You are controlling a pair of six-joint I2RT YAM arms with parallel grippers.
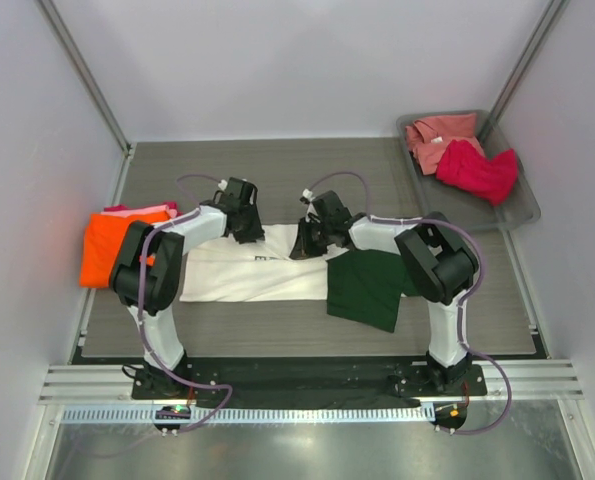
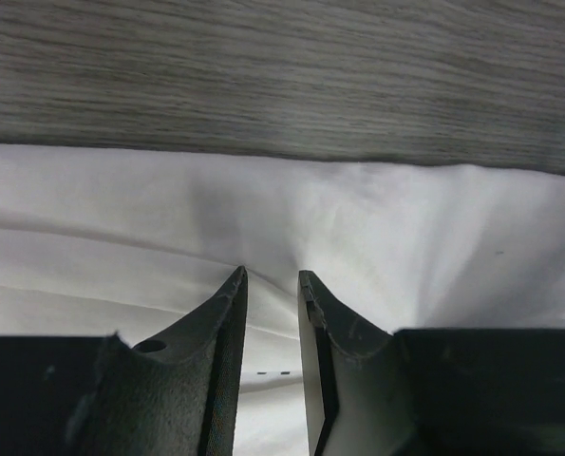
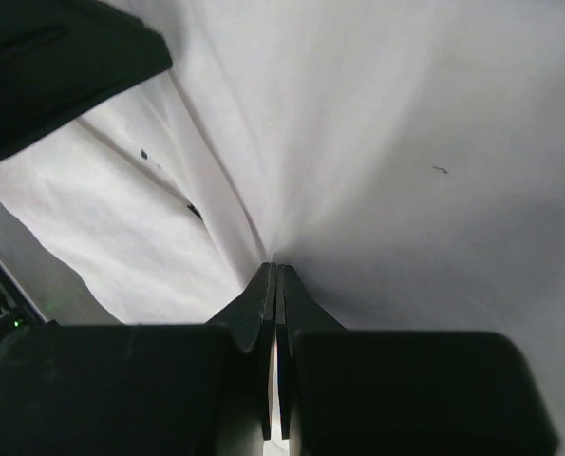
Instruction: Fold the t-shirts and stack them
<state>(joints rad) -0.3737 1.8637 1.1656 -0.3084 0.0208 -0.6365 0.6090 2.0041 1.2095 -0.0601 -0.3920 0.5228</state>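
A cream t-shirt (image 1: pixel 247 275) lies as a long strip across the middle of the table, and its dark green sleeve (image 1: pixel 369 288) spreads out at the right end. My left gripper (image 1: pixel 245 228) stands at the strip's far edge. In the left wrist view its jaws (image 2: pixel 273 274) are nearly together, empty over the cream cloth (image 2: pixel 405 228). My right gripper (image 1: pixel 307 240) is a little to the right on the same edge. Its jaws (image 3: pixel 276 266) are shut tight on the cream cloth (image 3: pixel 405 142), which puckers toward the tips.
Folded orange (image 1: pixel 105 250) and pink (image 1: pixel 152 210) t-shirts are stacked at the table's left edge. A grey tray (image 1: pixel 517 205) at the back right holds a salmon t-shirt (image 1: pixel 437 135) and a crimson one (image 1: pixel 477 170). White walls enclose the table.
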